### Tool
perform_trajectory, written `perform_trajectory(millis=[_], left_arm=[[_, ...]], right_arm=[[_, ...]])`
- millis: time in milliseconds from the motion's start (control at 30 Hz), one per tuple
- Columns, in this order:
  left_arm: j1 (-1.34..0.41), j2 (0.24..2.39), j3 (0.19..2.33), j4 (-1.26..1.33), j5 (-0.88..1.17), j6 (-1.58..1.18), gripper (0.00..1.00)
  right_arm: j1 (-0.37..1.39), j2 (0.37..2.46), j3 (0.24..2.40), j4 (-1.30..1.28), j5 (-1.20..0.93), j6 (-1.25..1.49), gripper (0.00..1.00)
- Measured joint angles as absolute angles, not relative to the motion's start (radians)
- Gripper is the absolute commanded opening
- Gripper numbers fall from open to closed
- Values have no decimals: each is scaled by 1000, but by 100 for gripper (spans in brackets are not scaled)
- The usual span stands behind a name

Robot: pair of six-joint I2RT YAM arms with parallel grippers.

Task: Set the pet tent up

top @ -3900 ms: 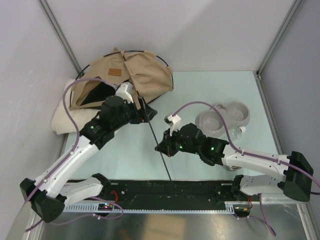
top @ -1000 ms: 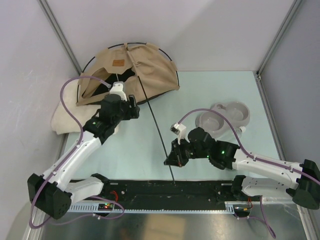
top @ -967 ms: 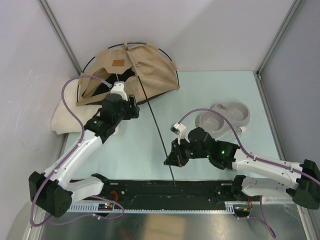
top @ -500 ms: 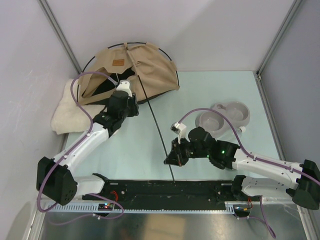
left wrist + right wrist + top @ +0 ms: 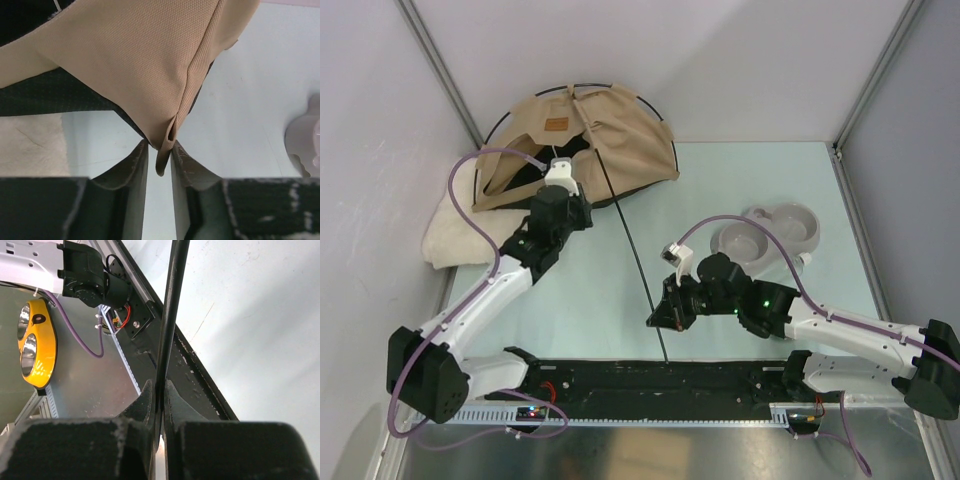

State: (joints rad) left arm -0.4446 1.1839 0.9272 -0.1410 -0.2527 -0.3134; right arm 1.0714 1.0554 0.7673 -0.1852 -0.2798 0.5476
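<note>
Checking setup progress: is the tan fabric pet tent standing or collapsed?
Standing: the tan fabric pet tent is up in a dome, one thin dark pole stretching loose across the table.

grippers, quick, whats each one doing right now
Left gripper: fingers close around a corner tab of the tent; whether they pinch it cannot be told.
Right gripper: shut on the pole.

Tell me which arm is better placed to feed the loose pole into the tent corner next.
The right. Its claw is shut on the pole, which runs up to the pet tent. The left claw is occupied at the tent's corner loop, so it can only steady the fabric.
</note>
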Motion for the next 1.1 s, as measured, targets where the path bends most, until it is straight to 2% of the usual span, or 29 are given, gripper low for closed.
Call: perform_trajectory(millis=[133,267,400,500,567,1100], left_arm=[[-445,1161,889,-101,-255,-313,30],[-445,1161,878,-76,-255,-313,30],[-445,1161,873,-53,-254,-312,21],[-445,1161,858,-23,-250,-310,6],[-445,1161,850,-7,-248,-303,2],[-440,1083,765,96,-83,-228,0]], right_arm=[[1067,1058,768,-174,-287,550,0],[1063,1065,772,-163,-290,550,0],[1062,1068,775,-153,-297,551,0],[1062,1070,775,-150,-297,551,0],[1062,1071,775,-150,-297,551,0],[1066,1108,776,-39,-313,557,0]])
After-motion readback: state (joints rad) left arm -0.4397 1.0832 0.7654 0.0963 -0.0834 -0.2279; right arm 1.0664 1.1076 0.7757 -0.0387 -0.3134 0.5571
